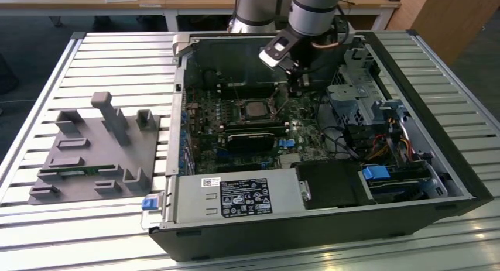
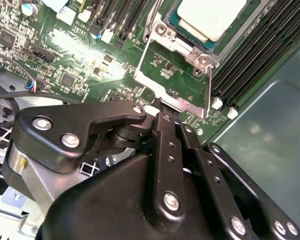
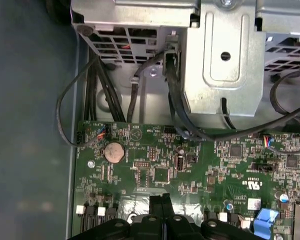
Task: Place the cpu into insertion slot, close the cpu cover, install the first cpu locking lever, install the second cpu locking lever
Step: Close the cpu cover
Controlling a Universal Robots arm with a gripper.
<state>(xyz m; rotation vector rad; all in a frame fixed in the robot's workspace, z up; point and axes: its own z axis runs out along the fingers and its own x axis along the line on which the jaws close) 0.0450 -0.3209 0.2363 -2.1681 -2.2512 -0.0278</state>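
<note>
End effector [image 2: 164, 116], clenched shut, touches the free edge of the open cpu cover [image 2: 151, 84], a thin, stiff, probably light metal frame likely best handled at that edge.

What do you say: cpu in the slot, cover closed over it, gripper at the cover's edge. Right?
Not quite. In the second wrist view the cover is swung open, off the cpu. The rest holds.
</note>
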